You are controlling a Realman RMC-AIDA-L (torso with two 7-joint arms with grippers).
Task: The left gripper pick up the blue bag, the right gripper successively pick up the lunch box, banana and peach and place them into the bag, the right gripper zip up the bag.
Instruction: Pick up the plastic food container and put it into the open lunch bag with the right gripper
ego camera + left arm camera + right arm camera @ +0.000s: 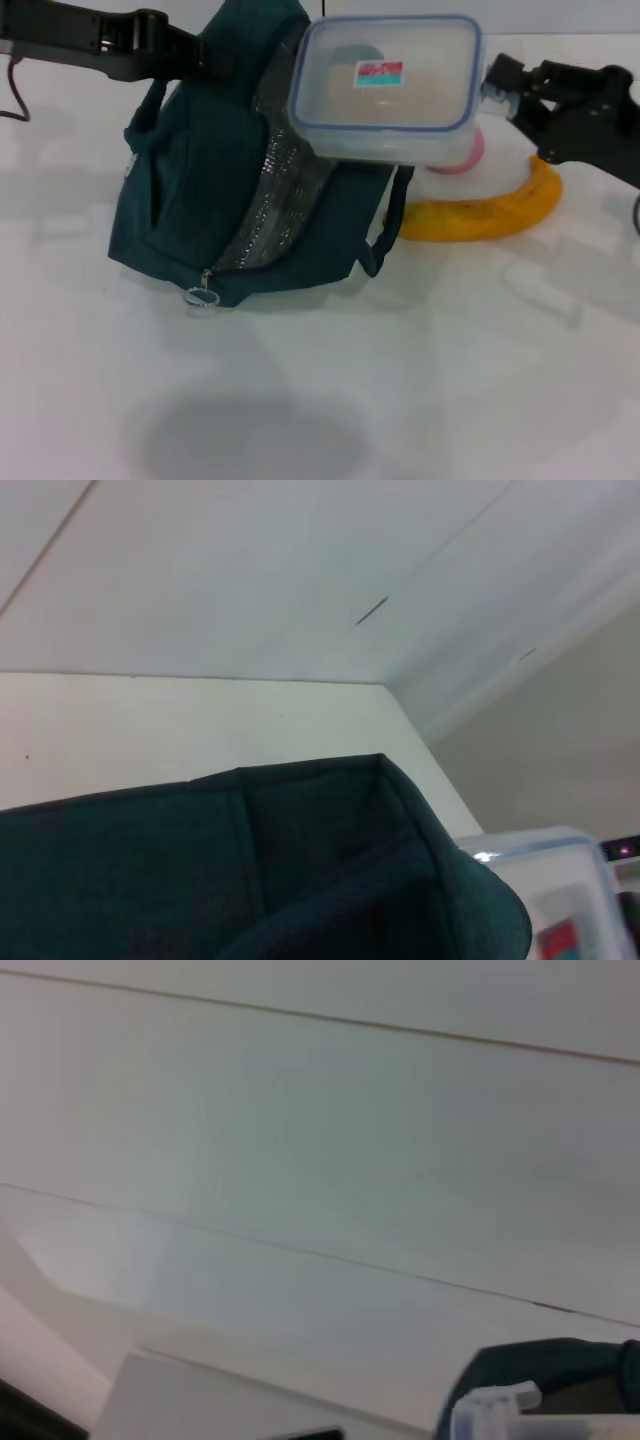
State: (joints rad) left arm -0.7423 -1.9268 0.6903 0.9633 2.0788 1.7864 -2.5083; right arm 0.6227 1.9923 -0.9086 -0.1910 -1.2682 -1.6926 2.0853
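Note:
The blue bag [200, 190] stands tilted on the white table, its mouth open toward the right and its silver lining [275, 190] showing. My left gripper [198, 58] holds the bag's upper edge from the top left. The clear lunch box [385, 85] hangs level in the air over the bag's open mouth, with my right gripper [492, 88] shut on its right end. To the right of the bag lie the banana [490, 215] and the pink peach [468, 155], the peach mostly hidden by the box. The left wrist view shows the bag [250, 880] and a corner of the lunch box [560, 900].
The bag's ring zip pull [201, 297] hangs at its lower front corner and one loop handle [385, 240] droops toward the banana. The white table [420, 380] stretches bare toward the front. A thin cable [15, 90] hangs at the far left.

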